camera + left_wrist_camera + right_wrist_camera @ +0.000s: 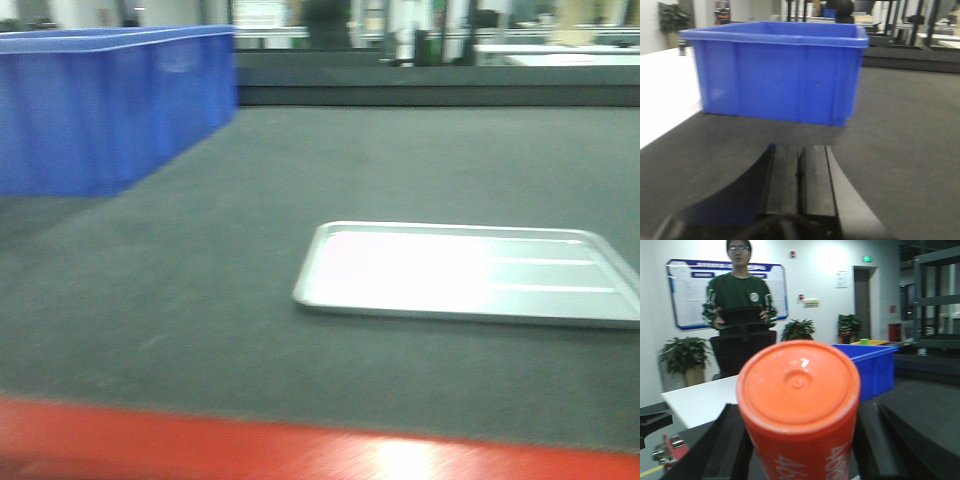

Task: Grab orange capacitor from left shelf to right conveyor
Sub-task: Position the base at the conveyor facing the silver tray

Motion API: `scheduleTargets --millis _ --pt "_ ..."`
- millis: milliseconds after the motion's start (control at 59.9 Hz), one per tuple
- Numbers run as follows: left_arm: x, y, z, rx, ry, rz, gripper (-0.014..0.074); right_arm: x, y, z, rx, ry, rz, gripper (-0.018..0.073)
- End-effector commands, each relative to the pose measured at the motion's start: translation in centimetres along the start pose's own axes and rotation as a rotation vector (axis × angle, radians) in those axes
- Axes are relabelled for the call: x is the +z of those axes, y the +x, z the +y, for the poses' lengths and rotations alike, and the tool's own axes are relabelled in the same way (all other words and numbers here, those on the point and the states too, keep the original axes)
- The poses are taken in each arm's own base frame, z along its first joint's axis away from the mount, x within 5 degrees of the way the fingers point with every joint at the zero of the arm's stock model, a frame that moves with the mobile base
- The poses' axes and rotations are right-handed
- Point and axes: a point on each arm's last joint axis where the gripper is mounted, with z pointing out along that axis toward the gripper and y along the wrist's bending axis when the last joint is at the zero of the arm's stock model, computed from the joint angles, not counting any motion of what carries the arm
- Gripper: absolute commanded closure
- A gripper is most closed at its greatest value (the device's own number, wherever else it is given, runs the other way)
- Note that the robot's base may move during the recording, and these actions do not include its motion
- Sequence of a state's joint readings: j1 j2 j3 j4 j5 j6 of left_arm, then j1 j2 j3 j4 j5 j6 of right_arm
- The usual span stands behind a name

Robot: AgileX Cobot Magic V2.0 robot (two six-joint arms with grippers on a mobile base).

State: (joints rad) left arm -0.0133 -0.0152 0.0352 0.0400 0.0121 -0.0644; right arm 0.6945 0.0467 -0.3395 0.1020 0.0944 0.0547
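- I am seeing the right gripper (800, 450) holding the orange capacitor (798, 385). Its fingers (730, 445) are pressing on it at 9 and 3 o'clock.
- The capacitor is showing its flat top to the wrist camera, and a blue bin (875, 372) is standing behind it at 3 o'clock.
- The left gripper (799, 165) is hanging over the right conveyor (910, 140), with its fingers closed together and holding nothing.
- In the front view a silver tray (470, 270) is lying on the conveyor at 4 o'clock.

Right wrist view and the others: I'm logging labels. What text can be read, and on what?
"46…", white, the rest cut off by the frame: side of the capacitor.
Wall board and green sign: too blurred to read.
Bin and tray: no text.
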Motion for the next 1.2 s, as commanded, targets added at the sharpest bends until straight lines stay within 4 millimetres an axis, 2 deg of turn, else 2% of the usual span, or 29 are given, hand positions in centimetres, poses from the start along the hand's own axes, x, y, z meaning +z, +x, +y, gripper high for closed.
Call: scheduleTargets --millis 0,918,1185 --pt "-0.02 -0.13 -0.05 -0.009 0.008 -0.076 0.0722 0.01 -1.64 0.17 -0.016 -0.005 -0.106 0.0512" --pt "-0.02 -0.13 -0.05 -0.009 0.008 -0.076 0.0722 0.01 -1.64 0.17 -0.016 -0.005 -0.106 0.0512" --pt "-0.02 -0.13 -0.05 -0.009 0.008 -0.076 0.0722 -0.12 -2.45 0.22 -0.014 -0.010 -0.196 0.0512"
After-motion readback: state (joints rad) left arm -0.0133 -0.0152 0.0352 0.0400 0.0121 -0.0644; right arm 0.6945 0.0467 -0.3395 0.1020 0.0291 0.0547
